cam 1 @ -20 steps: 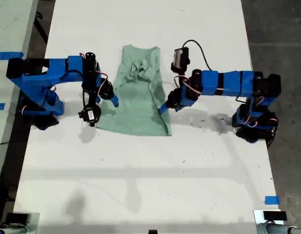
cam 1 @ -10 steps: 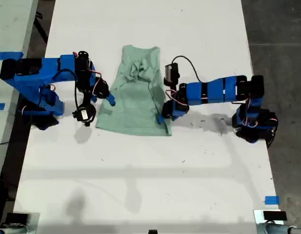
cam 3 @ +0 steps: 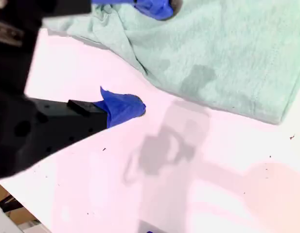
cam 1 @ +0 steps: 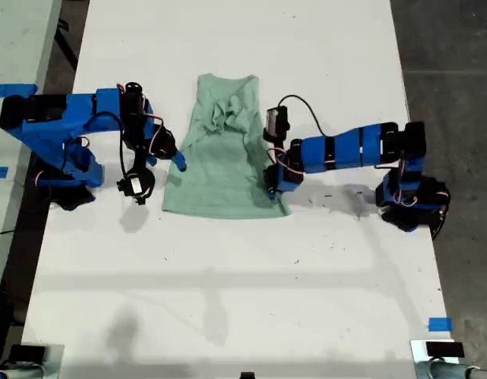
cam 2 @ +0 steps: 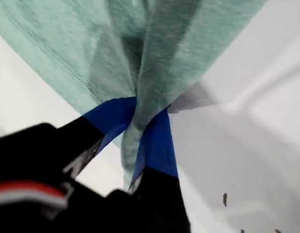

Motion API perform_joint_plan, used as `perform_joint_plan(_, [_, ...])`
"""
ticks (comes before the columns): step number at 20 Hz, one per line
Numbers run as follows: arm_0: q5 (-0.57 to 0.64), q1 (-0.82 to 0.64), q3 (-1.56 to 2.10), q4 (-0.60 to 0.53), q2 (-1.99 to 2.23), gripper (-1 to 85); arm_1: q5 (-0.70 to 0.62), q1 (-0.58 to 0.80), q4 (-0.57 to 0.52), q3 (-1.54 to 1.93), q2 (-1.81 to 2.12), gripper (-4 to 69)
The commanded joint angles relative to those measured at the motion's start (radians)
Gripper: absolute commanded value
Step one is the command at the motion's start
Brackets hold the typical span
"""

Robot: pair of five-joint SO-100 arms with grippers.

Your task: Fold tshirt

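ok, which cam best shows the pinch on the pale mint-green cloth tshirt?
First wrist view: my first gripper shut on bunched tshirt fabric. Exterior view shows the whole tshirt, pinch tiny. Second wrist view shows only loose tshirt.

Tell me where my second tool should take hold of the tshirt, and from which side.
Probably the tshirt's side edge at the exterior view's left, opposite where my first tool pinches the other edge. Come in from the bare table at that side: the cloth lies flat there, and my second tool is open right beside that edge.
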Motion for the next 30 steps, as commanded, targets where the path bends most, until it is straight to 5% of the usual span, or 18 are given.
perform_joint_plan(1, [-0.014, 0.009, -0.005, -0.002, 0.046, 23.6, -0.015, -0.008, 0.060, -0.026, -0.015, -2.0])
perform_joint_plan(8, [-0.014, 0.020, 0.002, -0.029, 0.031, 23.5, -0.049, -0.028, 0.434, -0.368, -0.002, -2.1])
perform_joint_plan(12, [-0.015, 0.026, 0.002, -0.032, 0.031, 23.6, -0.032, -0.031, 0.489, -0.563, -0.003, -2.1])
perform_joint_plan(22, [-0.020, 0.031, 0.003, -0.040, 0.032, 23.6, 0.029, -0.020, 0.126, -0.578, -0.054, -2.1])
perform_joint_plan(30, [-0.023, 0.034, 0.003, -0.054, 0.032, 23.5, 0.055, -0.011, 0.017, -0.615, -0.399, -1.9])
